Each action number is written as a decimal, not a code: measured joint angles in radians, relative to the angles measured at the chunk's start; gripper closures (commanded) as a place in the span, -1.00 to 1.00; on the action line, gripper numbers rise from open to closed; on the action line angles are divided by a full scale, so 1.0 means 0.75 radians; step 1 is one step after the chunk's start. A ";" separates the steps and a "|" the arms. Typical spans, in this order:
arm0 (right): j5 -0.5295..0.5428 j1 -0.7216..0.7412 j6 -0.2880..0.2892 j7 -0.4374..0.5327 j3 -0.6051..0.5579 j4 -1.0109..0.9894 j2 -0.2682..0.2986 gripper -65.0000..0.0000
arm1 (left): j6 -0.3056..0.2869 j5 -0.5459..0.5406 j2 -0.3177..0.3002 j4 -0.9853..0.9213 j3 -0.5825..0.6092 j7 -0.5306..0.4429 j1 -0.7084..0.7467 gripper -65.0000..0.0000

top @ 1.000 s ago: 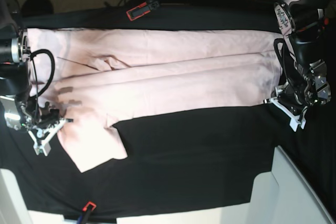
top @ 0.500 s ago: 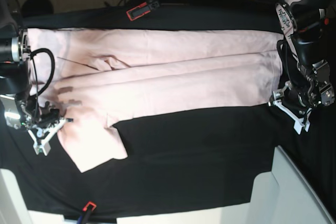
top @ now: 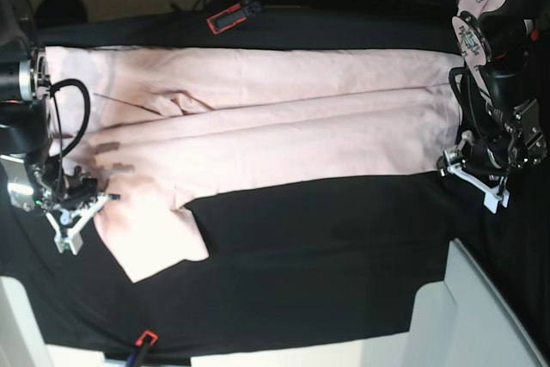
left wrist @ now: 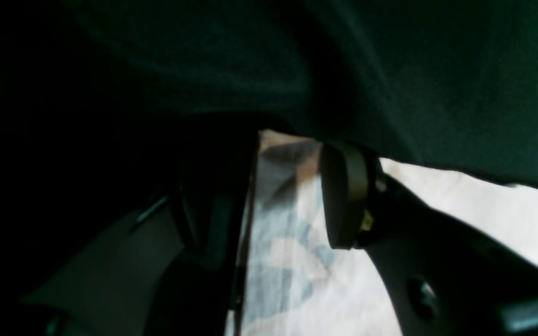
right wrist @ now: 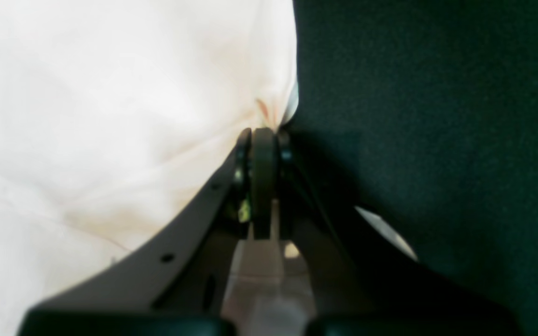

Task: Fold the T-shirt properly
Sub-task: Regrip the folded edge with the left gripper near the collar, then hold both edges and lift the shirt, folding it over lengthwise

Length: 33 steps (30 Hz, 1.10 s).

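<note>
The pale pink T-shirt (top: 284, 126) lies folded lengthwise across the black cloth, with one sleeve pointing toward the front left. At its right end my left gripper (top: 473, 176) stands open. In the left wrist view its fingers (left wrist: 343, 196) are wide apart around the shirt's edge (left wrist: 287, 261) and not pinching it. My right gripper (top: 73, 221) sits at the left end by the sleeve. The right wrist view shows this gripper (right wrist: 262, 140) shut on the puckered edge of the T-shirt (right wrist: 110, 93).
The black table cloth (top: 326, 255) covers the table. A red and black tool (top: 234, 16) lies behind the shirt, near cables. A white box (top: 481, 315) stands at the front right. A small red-tipped item (top: 142, 339) lies at the front left edge.
My left gripper has opened and let go of the shirt's right end, shifting slightly. The right gripper and the shirt have not moved.
</note>
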 measured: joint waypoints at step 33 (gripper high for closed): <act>-0.019 -0.015 -0.017 -0.036 0.004 0.077 -0.004 1.00 | -0.110 0.017 0.082 0.600 -0.001 0.355 0.126 1.00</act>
